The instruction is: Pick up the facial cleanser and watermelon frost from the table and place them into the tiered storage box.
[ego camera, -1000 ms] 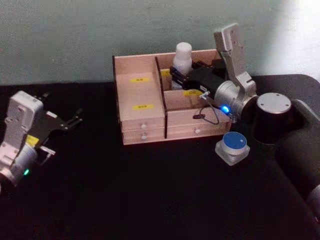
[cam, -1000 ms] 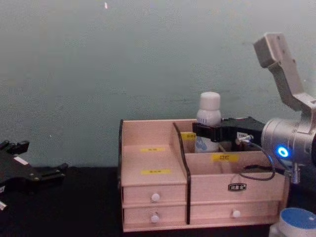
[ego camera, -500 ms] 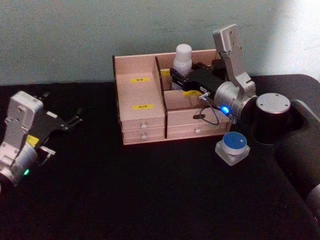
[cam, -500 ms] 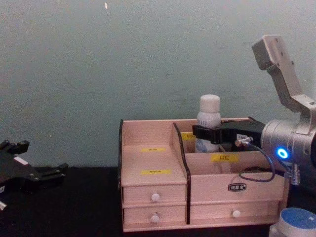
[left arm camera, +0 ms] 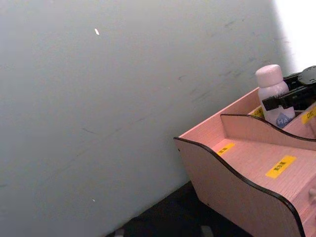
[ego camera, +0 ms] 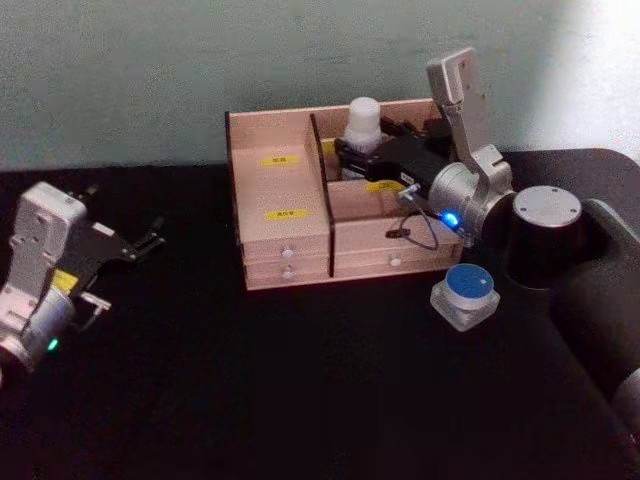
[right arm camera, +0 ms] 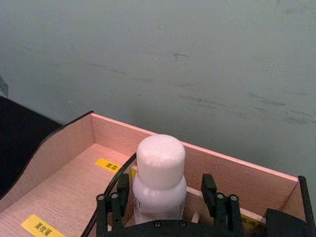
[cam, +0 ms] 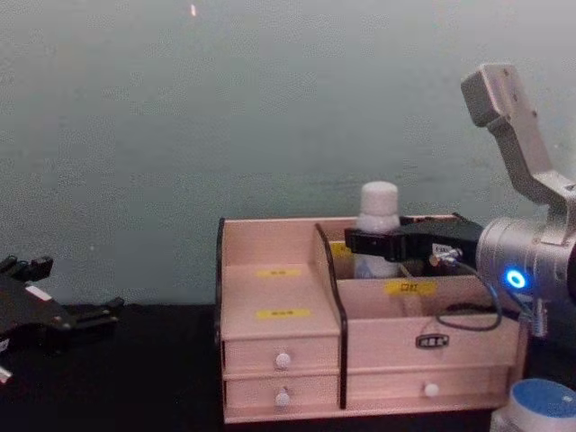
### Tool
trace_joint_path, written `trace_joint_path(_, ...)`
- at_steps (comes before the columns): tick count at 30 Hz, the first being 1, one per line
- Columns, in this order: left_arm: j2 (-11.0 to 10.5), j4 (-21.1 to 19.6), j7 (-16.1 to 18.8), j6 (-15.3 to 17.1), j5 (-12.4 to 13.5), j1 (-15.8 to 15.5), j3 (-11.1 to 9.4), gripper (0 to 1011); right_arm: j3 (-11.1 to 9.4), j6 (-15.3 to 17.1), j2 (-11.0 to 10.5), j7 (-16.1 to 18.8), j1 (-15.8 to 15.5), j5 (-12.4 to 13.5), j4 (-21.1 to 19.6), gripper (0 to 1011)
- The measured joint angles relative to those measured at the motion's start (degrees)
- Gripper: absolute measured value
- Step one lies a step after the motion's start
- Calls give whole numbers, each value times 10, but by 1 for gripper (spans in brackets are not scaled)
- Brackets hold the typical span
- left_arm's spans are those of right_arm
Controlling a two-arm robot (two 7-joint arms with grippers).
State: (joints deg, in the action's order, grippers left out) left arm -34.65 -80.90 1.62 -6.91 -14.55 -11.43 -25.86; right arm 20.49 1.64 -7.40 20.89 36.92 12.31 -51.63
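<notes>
The facial cleanser, a white bottle with a rounded cap, stands upright in the back right compartment of the tiered storage box. My right gripper reaches over the box and is open around the bottle. In the right wrist view a small gap shows between each black finger and the facial cleanser. The chest view has the bottle sunk partly behind the box wall. The watermelon frost, a squat jar with a blue lid, sits on the table right of the box front. My left gripper rests open at the far left.
A black tabletop runs from the box to the near edge. A grey-green wall stands close behind the box. My right arm's dark base sits just beyond the jar. The box's left compartments hold nothing.
The bottle has dropped lower into the back right compartment while my right gripper stayed at about the same height, its fingers now apart from the bottle. The left arm has not moved.
</notes>
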Motion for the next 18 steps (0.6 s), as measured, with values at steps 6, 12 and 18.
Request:
trace_joint_path(6, 0, 0, 0, 0, 0, 0, 0, 1001, 0, 0, 0, 0, 0, 0, 0, 1000)
trace_joint_path(12, 0, 0, 0, 0, 0, 0, 0, 1001, 0, 0, 0, 0, 0, 1, -1, 1000)
trace_joint_path(18, 0, 0, 0, 0, 0, 0, 0, 1001, -8, -1, -10, -9, -24, 0, -53, 1000)
